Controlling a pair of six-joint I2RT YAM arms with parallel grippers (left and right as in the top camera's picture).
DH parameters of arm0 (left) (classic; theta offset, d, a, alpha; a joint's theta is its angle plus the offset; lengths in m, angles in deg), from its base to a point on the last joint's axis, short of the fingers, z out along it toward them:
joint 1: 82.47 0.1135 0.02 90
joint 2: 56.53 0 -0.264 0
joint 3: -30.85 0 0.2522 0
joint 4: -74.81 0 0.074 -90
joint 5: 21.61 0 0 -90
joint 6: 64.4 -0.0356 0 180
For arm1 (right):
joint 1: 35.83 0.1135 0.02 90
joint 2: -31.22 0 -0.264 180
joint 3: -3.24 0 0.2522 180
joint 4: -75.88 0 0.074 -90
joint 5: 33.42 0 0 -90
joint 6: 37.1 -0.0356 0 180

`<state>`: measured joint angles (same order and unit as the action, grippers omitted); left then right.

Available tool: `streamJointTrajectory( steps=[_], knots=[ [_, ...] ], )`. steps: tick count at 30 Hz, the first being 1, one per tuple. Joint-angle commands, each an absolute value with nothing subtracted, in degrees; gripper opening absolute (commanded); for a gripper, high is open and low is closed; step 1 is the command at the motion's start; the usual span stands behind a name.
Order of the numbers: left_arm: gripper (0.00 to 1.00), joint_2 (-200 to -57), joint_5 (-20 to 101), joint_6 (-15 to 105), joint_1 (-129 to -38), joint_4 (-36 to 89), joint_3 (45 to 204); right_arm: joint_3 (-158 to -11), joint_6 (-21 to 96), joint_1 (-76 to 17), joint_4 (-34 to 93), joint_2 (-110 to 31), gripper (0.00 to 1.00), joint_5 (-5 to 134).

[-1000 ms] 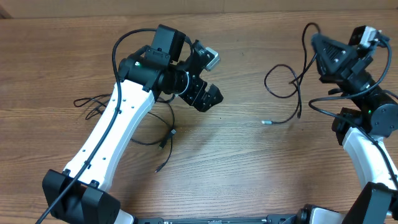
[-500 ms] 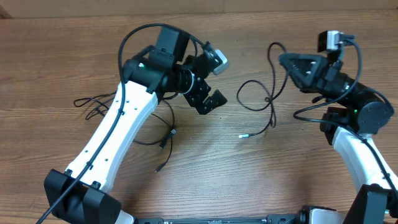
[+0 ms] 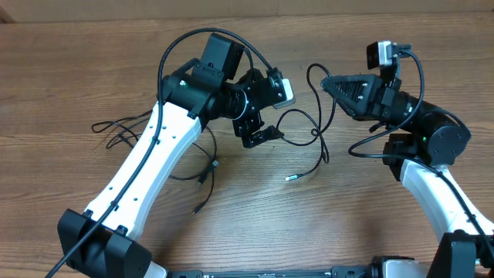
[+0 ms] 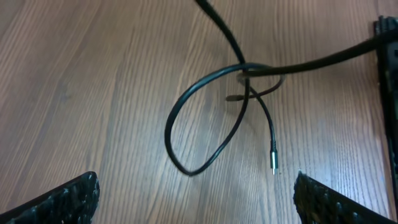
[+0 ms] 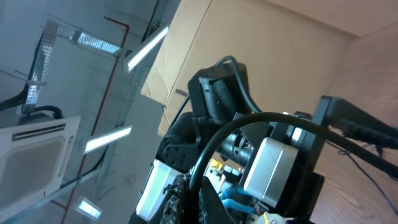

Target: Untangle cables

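My right gripper (image 3: 326, 82) is raised at centre right and shut on one black cable (image 3: 318, 131). That cable hangs in a loop above the table, and its plug end (image 3: 289, 178) hangs over the wood. In the right wrist view the fingers (image 5: 199, 193) pinch the cable (image 5: 214, 143). My left gripper (image 3: 268, 116) is open and empty just left of the loop. In the left wrist view its gripper (image 4: 199, 202) faces the loop (image 4: 199, 118) and plug (image 4: 272, 165). Other cables lie at the left as a small bundle (image 3: 116, 130) and a loose strand (image 3: 204, 176).
The wooden table (image 3: 347, 224) runs to a cardboard wall along the back. The left arm's white link (image 3: 147, 170) crosses over the loose strands. A dark part of the right gripper (image 4: 388, 93) stands at the left wrist view's right edge.
My right gripper has swung left with the cable, carrying its loop and plug towards the centre. My left gripper has moved right, closer to the loop.
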<state>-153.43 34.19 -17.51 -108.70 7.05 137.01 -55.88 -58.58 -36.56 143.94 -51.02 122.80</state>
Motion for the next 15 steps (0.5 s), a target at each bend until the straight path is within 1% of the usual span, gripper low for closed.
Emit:
streamJointTrajectory(
  steps=[1,9,11,12,14,15],
  knots=[
    [1.0,-155.8,30.1,-20.9,-108.8,7.2,137.2,-56.2,-59.2,-35.2,144.4,-51.1,0.04,122.2],
    [0.99,-160.4,27.6,-23.3,-108.8,8.0,137.2,-56.2,-59.2,-34.5,144.4,-51.1,0.04,122.0],
    [0.84,-161.0,25.0,-26.4,-108.8,8.0,137.2,-56.2,-59.2,-34.5,144.4,-51.1,0.04,122.0],
    [0.69,-161.1,24.2,-27.9,-108.8,8.0,137.2,-56.2,-59.2,-34.5,144.4,-51.1,0.04,122.0],
    [0.31,-161.1,22.5,-30.9,-108.8,8.0,137.2,-56.2,-59.2,-34.5,144.4,-51.1,0.04,122.0],
    [0.22,-161.1,22.2,-31.4,-108.8,8.0,137.2,-56.2,-59.2,-34.5,144.4,-51.1,0.04,122.0]
  ],
)
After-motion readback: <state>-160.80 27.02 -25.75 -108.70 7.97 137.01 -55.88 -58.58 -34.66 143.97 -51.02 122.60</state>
